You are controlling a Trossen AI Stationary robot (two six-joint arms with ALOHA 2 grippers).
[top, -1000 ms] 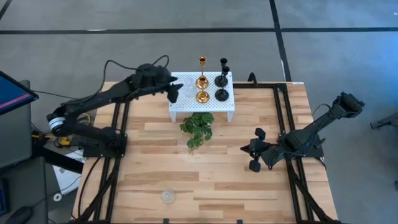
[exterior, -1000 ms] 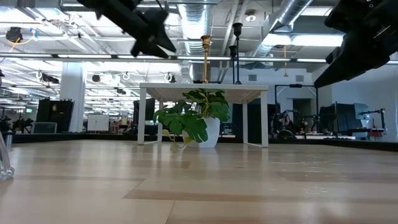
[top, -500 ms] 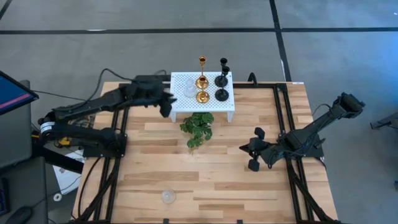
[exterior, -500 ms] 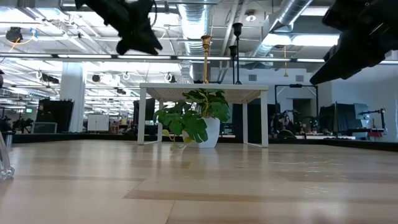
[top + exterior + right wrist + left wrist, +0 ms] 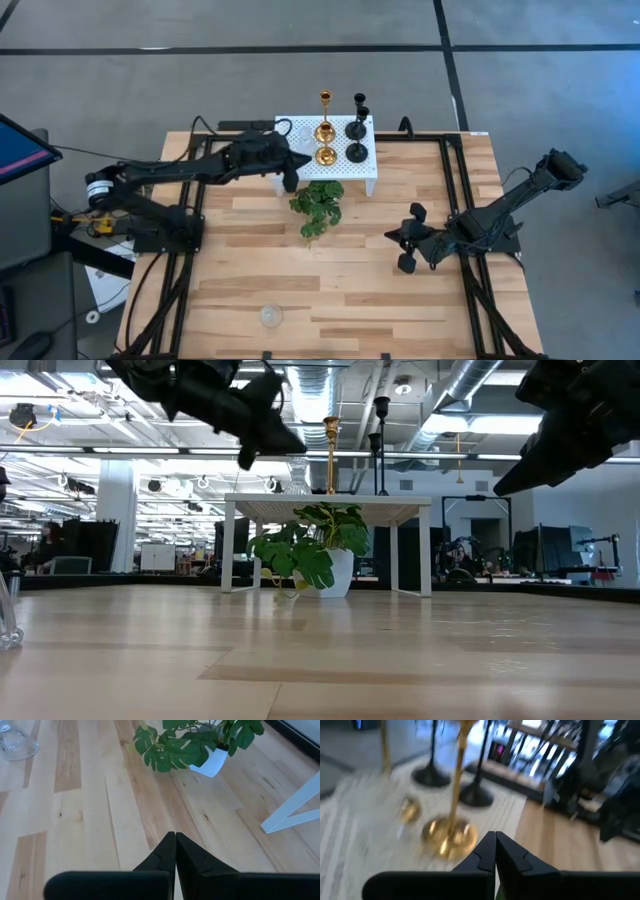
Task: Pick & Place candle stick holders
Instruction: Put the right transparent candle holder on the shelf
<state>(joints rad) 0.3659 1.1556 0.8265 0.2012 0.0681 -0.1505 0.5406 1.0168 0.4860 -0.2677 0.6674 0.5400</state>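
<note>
stand (image 5: 380, 820) & gold holders (image 5: 449, 836), blurred

The wooden table (image 5: 350, 270) carries a white stand (image 5: 355, 172) by the left claw (image 5: 291, 180), a plant (image 5: 318, 206), and a glass holder (image 5: 269, 316).

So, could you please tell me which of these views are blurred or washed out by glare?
Left wrist view: motion blur smears the gold holders and white stand, though the left claw stays sharp. Right wrist view: crisp on the plant and clear glass holder. Low view: bright ceiling lights leave the arms as silhouettes. High view: evenly lit.
</note>
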